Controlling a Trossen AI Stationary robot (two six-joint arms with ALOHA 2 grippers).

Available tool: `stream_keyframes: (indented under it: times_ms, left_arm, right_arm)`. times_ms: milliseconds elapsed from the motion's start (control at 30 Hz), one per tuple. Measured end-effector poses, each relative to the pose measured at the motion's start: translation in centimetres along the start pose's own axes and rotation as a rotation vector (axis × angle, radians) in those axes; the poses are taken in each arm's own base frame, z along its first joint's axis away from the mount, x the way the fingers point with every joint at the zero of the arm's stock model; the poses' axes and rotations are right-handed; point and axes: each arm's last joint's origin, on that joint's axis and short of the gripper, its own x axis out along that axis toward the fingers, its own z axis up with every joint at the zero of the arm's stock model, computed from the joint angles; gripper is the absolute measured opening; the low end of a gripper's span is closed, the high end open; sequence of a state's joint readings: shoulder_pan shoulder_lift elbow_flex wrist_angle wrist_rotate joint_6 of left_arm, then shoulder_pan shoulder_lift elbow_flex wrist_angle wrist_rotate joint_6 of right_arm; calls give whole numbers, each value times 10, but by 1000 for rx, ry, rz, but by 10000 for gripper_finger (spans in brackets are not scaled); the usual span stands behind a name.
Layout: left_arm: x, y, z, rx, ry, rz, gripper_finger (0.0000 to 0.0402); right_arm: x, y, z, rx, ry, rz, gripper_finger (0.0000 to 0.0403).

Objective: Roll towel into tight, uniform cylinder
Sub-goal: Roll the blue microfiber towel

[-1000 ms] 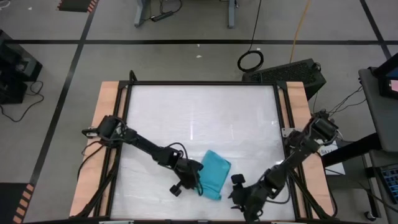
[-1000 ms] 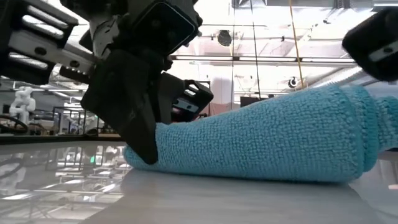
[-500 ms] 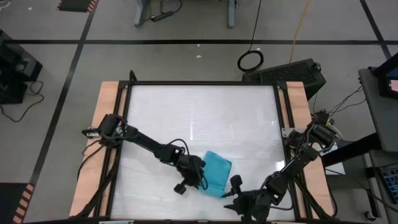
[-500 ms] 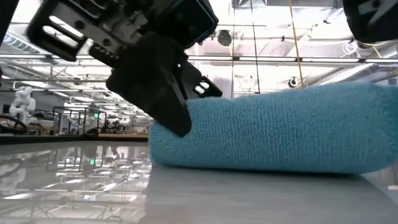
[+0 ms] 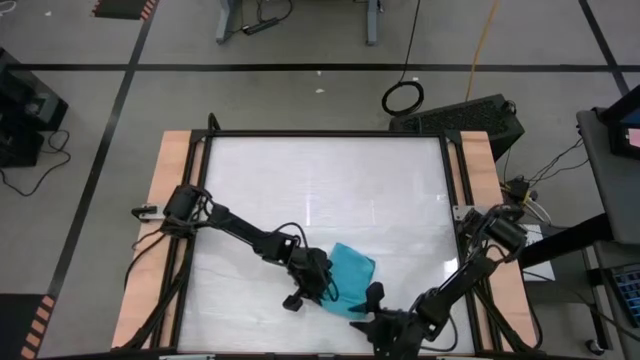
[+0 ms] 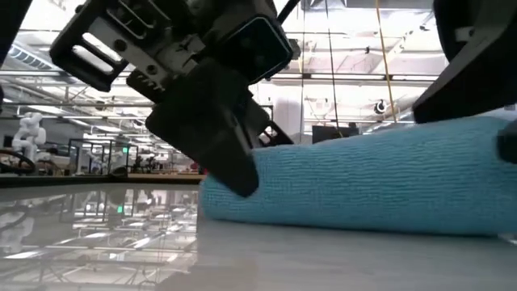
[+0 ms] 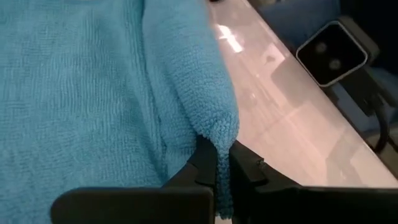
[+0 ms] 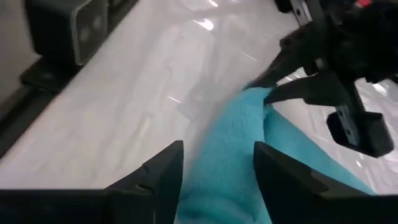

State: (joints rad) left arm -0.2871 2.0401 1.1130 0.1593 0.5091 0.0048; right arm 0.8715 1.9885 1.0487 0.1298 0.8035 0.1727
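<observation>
Partly done: towel (image 5: pixel 352 271) is lying near the table's (image 5: pixel 300 180) front edge, still mostly a flat folded rectangle, with only its front edge folded over. Left gripper (image 7: pixel 222 163) is pinching a towel corner, clenched on it. Right gripper (image 8: pixel 217 158) is straddling the towel's other end, fingers spread, not yet clamped. Rolling, tightening and evening probably remain.

A grey concrete floor (image 5: pixel 300 95) crossed by dark tape lines (image 5: pixel 330 67) is seen around the white glossy tabletop (image 5: pixel 320 190). A coiled black cable (image 5: pixel 403 97) is laid on it. Bright ceiling lights and metal roof beams (image 6: pixel 347 77) are shown behind.
</observation>
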Motion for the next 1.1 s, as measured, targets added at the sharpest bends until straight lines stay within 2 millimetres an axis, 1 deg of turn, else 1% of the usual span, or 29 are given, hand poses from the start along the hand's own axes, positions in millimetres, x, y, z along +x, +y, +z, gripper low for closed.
stream_keyframes:
  times_ms: [100, 200, 267, 467, 567, 700, 867, 967, 1100]
  left_arm:
    - [3, 2, -1, -2, 0, -5, 13]
    - [4, 2, -1, -6, -4, -14, 13]
    - [4, 3, -1, -9, -4, -16, 13]
    - [3, 6, 1, -26, -13, -10, 13]
    - [2, 8, 1, -27, -20, -10, 13]
    - [0, 10, 4, -40, -47, -13, 13]
    - [-1, 10, 8, -48, -86, -26, 21]
    - [1, 8, 8, -40, -88, -28, 48]
    - [5, 1, 8, -28, -80, -43, 115]
  right_arm:
    - [3, 5, -3, -9, 40, -48, 185]
    - [6, 9, -6, -24, 89, -53, 185]
    - [9, 12, -7, -6, 108, -55, 185]
    - [9, 19, -16, 74, 143, -56, 185]
    - [8, 19, -19, 121, 158, -64, 178]
    - [7, 18, -23, 199, 183, -79, 148]
    - [6, 19, -25, 282, 207, -79, 90]
    - [4, 21, -27, 287, 210, -77, 52]
    - [1, 23, -29, 271, 215, -73, 17]
